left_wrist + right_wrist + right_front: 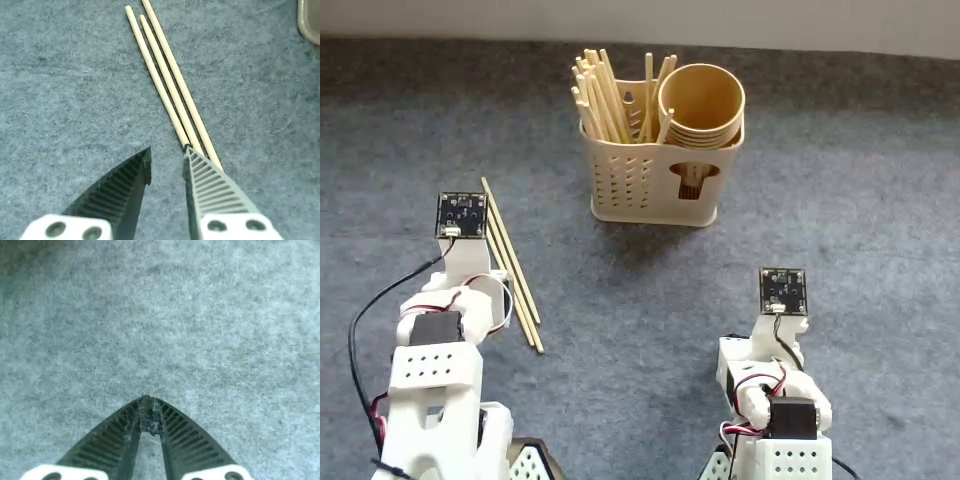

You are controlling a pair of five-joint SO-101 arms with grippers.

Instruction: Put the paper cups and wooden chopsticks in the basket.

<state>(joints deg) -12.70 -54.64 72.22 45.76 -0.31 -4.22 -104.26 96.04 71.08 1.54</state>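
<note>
Three wooden chopsticks (512, 262) lie side by side on the grey carpet at the left; in the left wrist view the chopsticks (167, 82) run away from my left gripper (167, 155). That gripper is open just above the carpet, one finger (207, 182) lying over the near ends of the sticks, nothing between the fingers. The cream perforated basket (650, 180) stands at the back centre, holding several chopsticks (610, 95) and stacked paper cups (702, 105). My right gripper (148, 402) is shut and holds nothing, low over bare carpet at the front right.
Grey carpet covers the whole table. A corner of the basket (310, 20) shows at the edge of the left wrist view. The left arm (445, 340) sits beside the loose sticks; the right arm (775, 390) stands apart from everything.
</note>
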